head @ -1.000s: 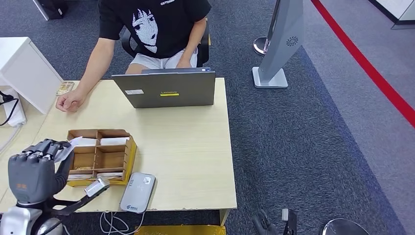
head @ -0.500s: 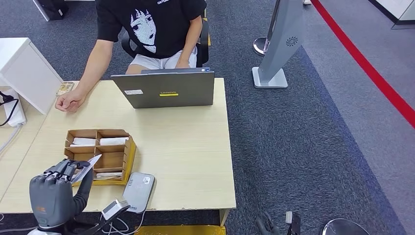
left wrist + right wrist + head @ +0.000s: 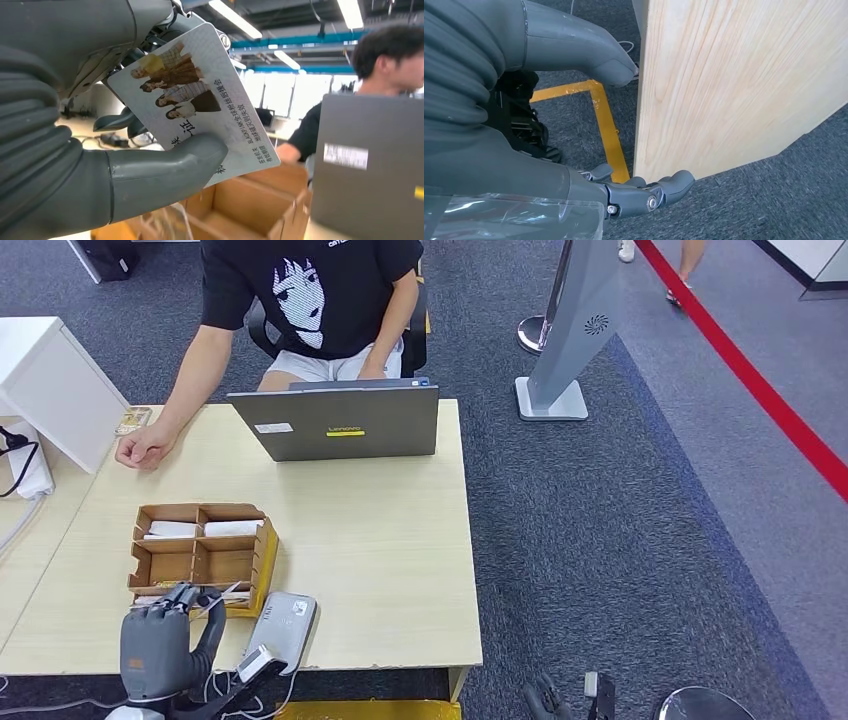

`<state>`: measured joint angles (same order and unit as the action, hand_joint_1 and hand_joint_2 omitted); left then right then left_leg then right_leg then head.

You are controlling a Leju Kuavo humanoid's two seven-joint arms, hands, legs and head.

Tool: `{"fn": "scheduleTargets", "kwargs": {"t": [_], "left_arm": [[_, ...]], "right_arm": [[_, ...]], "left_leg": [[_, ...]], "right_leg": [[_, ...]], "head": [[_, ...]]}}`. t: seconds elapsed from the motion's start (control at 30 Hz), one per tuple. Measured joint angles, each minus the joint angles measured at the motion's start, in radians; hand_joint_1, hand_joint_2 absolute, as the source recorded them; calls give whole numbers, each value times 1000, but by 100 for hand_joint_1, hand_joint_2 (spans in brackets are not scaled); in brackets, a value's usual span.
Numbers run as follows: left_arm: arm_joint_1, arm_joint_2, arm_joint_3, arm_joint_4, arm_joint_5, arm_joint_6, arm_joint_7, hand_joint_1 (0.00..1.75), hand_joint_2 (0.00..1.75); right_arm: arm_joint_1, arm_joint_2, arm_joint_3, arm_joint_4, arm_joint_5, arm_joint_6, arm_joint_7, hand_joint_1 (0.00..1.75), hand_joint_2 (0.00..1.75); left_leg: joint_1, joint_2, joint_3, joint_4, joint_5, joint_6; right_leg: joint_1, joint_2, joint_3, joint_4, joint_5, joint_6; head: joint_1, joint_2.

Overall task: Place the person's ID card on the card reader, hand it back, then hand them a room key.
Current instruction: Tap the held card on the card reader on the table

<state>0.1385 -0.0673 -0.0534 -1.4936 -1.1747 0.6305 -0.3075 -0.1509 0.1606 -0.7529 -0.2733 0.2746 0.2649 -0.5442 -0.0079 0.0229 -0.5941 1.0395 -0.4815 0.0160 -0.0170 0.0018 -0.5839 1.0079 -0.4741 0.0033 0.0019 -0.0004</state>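
I am holding a printed card (image 3: pixel 192 100) in my left hand (image 3: pixel 160 645), thumb (image 3: pixel 170 167) pressing it against the fingers behind it, just short of the grey card reader (image 3: pixel 282 630) at the table's near edge. By my reckoning it is the person's ID card and the reading step is not done; returning it and handing over a room key are left. My right hand (image 3: pixel 639 192) is hanging empty beside the table's side, fingers loosely apart. The cardboard organizer (image 3: pixel 200 558) is sitting on the pale wooden table (image 3: pixel 380 550) near a laptop (image 3: pixel 340 423); the person (image 3: pixel 300 300) is sitting behind it on grey carpet.
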Motion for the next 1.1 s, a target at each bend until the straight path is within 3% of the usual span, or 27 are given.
{"fn": "scheduleTargets", "kwargs": {"t": [0.53,1.1], "left_arm": [[-41,-53,-45,76,-66,-75,-18,175,175],[-58,-65,-69,119,-112,-125,45,175,175]], "right_arm": [[-4,0,23,-7,35,-24,8,0,175],[-7,0,24,-9,26,-24,13,0,175]], "left_leg": [[0,0,0,0,0,0],[0,0,0,0,0,0]], "right_leg": [[0,0,0,0,0,0],[0,0,0,0,0,0]], "head": [[0,0],[0,0]]}}
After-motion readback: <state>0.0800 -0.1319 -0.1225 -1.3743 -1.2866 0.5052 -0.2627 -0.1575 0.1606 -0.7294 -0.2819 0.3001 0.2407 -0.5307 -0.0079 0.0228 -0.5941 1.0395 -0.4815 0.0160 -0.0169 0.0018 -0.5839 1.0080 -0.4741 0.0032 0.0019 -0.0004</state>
